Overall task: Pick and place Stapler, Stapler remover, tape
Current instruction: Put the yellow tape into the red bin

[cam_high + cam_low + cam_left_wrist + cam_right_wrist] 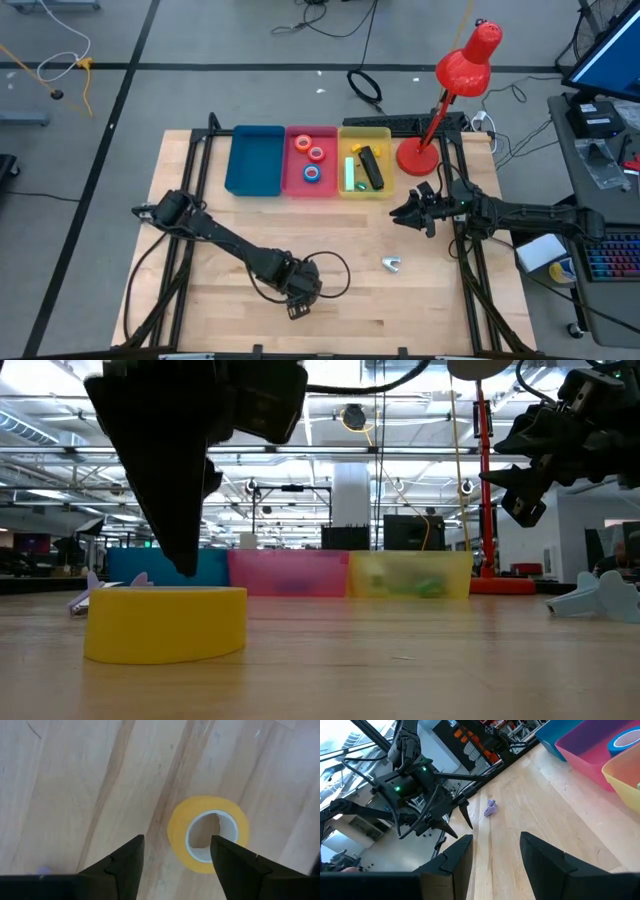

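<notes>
- The step in hand seems to be the pick of the yellow tape roll, which lies flat on the table near its front edge.
- The left gripper hovers over this roll with its fingers apart and holds nothing.
- For the next move, I think it must go lower, with one finger in the core hole, and then close.
- The right gripper waits in the air near the yellow bin, fingers apart, empty.
- The pink bin holds three tape rolls; the yellow bin holds a black stapler and a green thing; the blue bin looks empty.
- A stapler remover lies on the table, apart from the bins.
</notes>
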`<move>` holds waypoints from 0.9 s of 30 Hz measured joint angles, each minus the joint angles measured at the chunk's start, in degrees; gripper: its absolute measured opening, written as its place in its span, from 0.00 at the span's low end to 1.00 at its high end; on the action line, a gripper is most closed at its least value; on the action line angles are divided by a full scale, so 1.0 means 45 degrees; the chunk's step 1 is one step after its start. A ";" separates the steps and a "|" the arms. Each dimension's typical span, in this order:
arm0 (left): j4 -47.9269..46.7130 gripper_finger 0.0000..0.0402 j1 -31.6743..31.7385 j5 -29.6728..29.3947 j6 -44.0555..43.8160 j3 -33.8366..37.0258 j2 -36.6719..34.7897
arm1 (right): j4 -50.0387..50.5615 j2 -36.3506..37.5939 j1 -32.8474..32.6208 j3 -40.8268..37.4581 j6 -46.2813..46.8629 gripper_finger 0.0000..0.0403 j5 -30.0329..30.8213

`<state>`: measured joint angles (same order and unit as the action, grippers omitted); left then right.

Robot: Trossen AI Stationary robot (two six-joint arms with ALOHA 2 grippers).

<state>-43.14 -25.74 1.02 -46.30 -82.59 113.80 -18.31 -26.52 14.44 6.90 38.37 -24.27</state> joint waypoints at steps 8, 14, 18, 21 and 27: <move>0.0074 0.57 -0.0002 0.0586 -0.0216 -0.0047 0.1203 | -0.0053 -0.0005 -0.0005 0.0000 -0.0004 0.39 -0.0005; -0.0052 0.43 0.0243 0.0749 -0.1179 -0.0053 0.1232 | -0.0026 -0.0007 -0.0005 0.0000 -0.0004 0.39 0.0000; -0.0184 0.14 0.0725 0.0714 -0.0314 0.0057 0.0703 | -0.0038 -0.0005 -0.0005 0.0000 -0.0004 0.39 0.0014; -0.0308 0.08 0.1478 0.0334 0.0768 0.0039 -0.0264 | -0.0053 -0.0005 -0.0005 0.0000 -0.0004 0.39 0.0027; -0.1604 0.11 0.4216 -0.2602 0.2572 0.0034 -0.2727 | -0.0058 -0.0005 0.0004 0.0000 0.0097 0.39 0.0067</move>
<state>-50.36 -6.77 -10.69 -34.73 -82.43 101.53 -18.57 -26.55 14.45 6.90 38.80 -23.97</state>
